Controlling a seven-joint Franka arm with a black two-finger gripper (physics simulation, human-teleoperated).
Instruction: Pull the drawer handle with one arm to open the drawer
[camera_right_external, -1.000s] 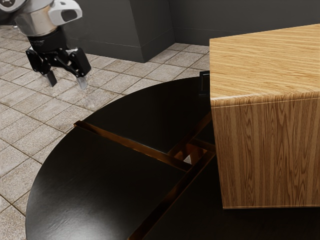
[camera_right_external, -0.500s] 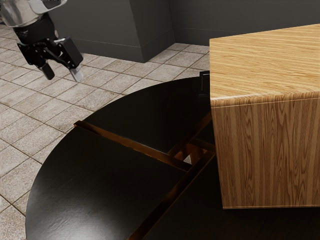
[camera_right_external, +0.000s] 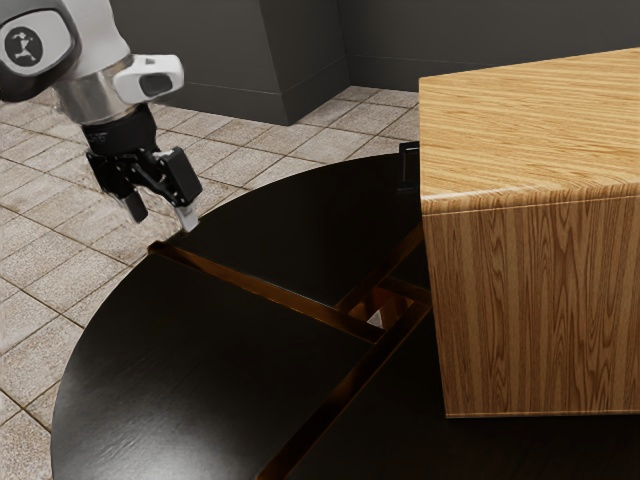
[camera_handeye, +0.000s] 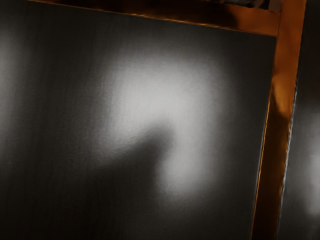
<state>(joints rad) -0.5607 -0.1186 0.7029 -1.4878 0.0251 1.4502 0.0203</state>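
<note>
While its fingers stand parted and empty, the black gripper (camera_right_external: 160, 212) hovers near the round dark table's (camera_right_external: 200, 370) ten-o'clock rim. The drawer handle (camera_right_external: 406, 166) sits well apart at twelve o'clock, on the wooden cabinet (camera_right_external: 530, 150).

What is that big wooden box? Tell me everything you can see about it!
It is a boxy wooden cabinet with light, oak-like grain, standing upright on the dark round table at the exterior view's right. Its flat top and one plain side show. A small black handle sticks out at its far corner. The gripper is well apart from it.
</note>
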